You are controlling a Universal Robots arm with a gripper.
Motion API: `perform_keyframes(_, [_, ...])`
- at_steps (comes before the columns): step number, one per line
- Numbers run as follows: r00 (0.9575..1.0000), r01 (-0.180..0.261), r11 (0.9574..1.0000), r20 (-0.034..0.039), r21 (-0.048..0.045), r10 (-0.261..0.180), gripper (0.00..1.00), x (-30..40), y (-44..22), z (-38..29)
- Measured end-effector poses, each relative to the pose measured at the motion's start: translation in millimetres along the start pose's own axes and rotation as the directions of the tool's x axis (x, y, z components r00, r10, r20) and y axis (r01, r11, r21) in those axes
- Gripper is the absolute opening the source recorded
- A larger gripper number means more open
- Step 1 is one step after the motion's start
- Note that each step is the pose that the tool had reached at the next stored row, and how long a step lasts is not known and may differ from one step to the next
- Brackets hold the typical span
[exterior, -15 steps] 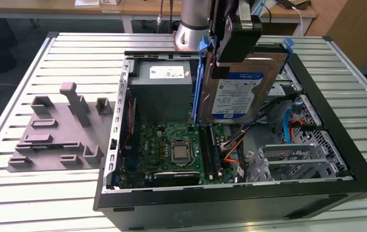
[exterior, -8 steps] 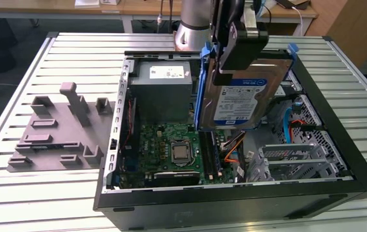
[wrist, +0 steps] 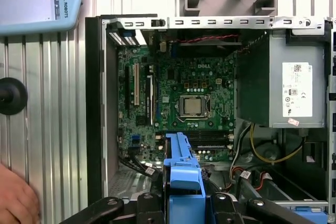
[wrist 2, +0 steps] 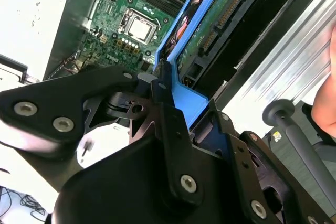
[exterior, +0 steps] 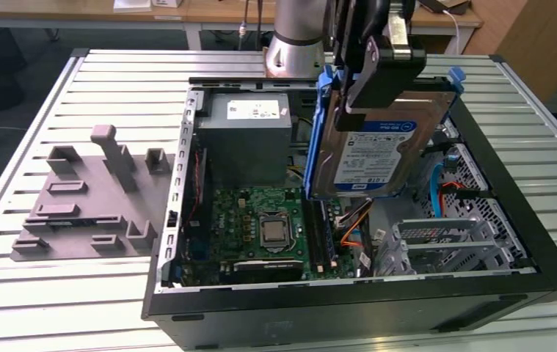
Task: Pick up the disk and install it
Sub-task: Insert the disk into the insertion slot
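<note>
The tool is closed on the top edge of the disk — it hangs roughly upright over the open computer case, beside the power supply and above the motherboard — the case sits on the slatted tabletop.

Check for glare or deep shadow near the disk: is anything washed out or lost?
Exterior view: the disk, clamped in the gripper, is evenly lit, with no glare on its face. Second wrist view: the power supply box is washed out to white. First wrist view: the motherboard is evenly lit, without glare.
</note>
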State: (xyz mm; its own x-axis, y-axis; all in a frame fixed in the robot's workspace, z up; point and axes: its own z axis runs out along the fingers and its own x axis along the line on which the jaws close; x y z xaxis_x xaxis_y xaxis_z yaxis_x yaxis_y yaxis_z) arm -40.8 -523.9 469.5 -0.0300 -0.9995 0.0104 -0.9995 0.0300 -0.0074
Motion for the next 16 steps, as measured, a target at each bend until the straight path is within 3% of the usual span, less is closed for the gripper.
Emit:
perform_keyframes(9, [1.0,0.0,1.0,0.0,0.0,0.0,0.36,9.2,-3.9,0.9])
perform_keyframes(16, [1.0,0.0,1.0,-0.001,0.0001,0.0,0.36,12.2,-10.2,1.9])
